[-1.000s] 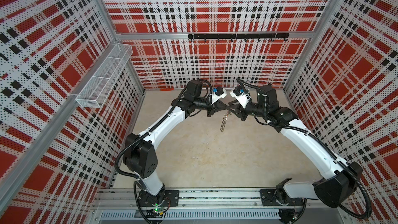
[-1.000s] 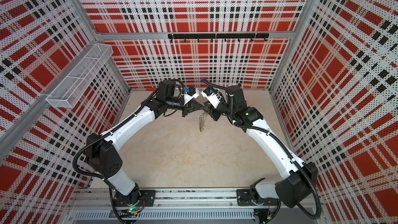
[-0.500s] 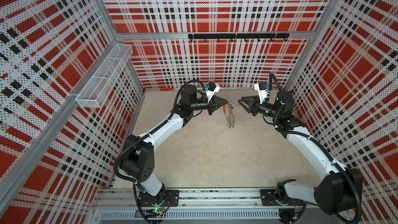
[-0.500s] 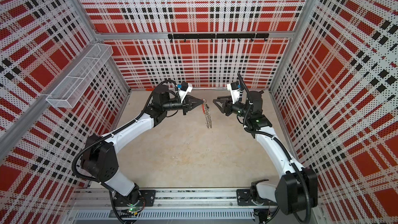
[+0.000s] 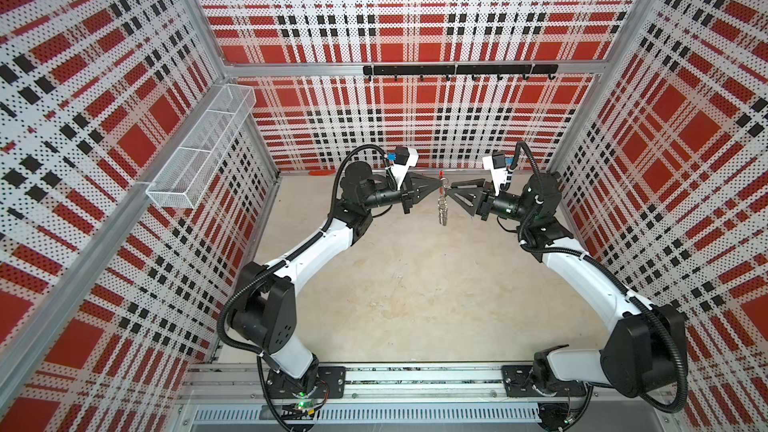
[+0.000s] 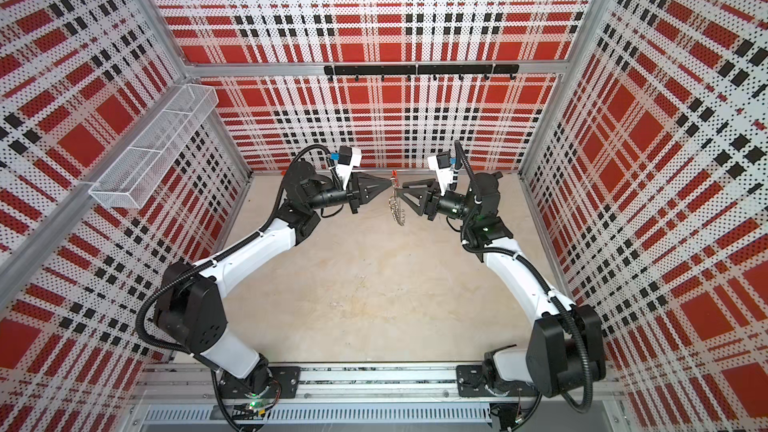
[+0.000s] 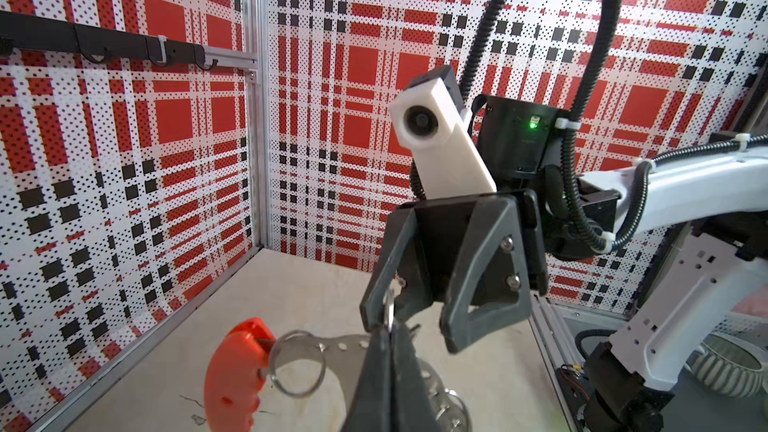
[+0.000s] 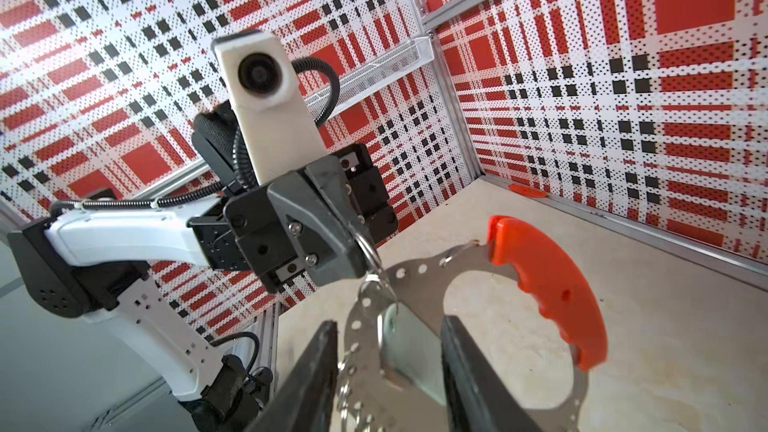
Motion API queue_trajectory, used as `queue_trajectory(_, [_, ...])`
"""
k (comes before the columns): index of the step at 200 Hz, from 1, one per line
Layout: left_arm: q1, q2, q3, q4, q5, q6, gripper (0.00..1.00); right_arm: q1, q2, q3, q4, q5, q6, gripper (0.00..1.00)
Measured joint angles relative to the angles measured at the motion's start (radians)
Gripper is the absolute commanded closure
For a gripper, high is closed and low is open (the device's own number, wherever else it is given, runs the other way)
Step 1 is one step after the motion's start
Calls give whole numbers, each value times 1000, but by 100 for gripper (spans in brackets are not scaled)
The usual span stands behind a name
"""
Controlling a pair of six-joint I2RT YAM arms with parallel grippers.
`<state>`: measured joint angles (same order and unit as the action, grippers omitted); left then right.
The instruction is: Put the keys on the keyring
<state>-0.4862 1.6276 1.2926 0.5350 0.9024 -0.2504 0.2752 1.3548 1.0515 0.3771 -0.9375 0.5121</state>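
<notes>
Right wrist view gives me the best look at the keys point(image 8: 405, 351). I read the pale tag as hanging off one of the small wire loops, right between my right gripper's point(image 8: 388, 324) fingers. It is half hidden behind the hoop, though, so I can't swear it is threaded on. The metal key itself I cannot pick out.

The keyring point(image 8: 419, 270) hangs in the air, well above the table point(image 5: 415, 284), with its red grip point(image 8: 548, 288) toward the back wall. The left gripper point(image 8: 359, 268) is pinched tight on a small wire loop at the edge of the hoop's perforated band. My guess is that this steadies the rim and lets the loops dangle free for the other arm.

My right jaws stand apart on either side of the tag, clamping nothing that I can see. In both top views the two grippers meet nose to nose at the hoop.
</notes>
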Motion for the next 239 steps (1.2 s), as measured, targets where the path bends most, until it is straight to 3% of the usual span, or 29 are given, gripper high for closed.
queue_trajectory(16, [0, 0, -2, 28, 3, -21, 100, 6, 8, 2, -1, -2, -6, 62])
queue_trajectory(60, [-2, 0, -24, 107, 14, -75, 100, 9, 23, 16, 6, -11, -14, 91])
queue_trajectory(80, [-6, 0, -32, 141, 27, -85, 100, 11, 24, 24, 11, -20, -11, 100])
queue_trajectory(206, [1, 5, -69, 298, 51, -154, 100, 66, 54, 109, -91, -37, -90, 100])
queue_trajectory(212, [2, 6, -71, 300, 52, -155, 100, 66, 54, 109, -99, -32, -97, 93])
queue_trajectory(228, [5, 12, -77, 303, 55, -160, 100, 70, 49, 109, -131, -11, -116, 90])
queue_trajectory(233, [5, 14, -78, 303, 57, -161, 100, 72, 45, 109, -145, -2, -123, 83])
queue_trajectory(239, [5, 16, -79, 304, 59, -164, 100, 72, 41, 109, -160, 7, -132, 68])
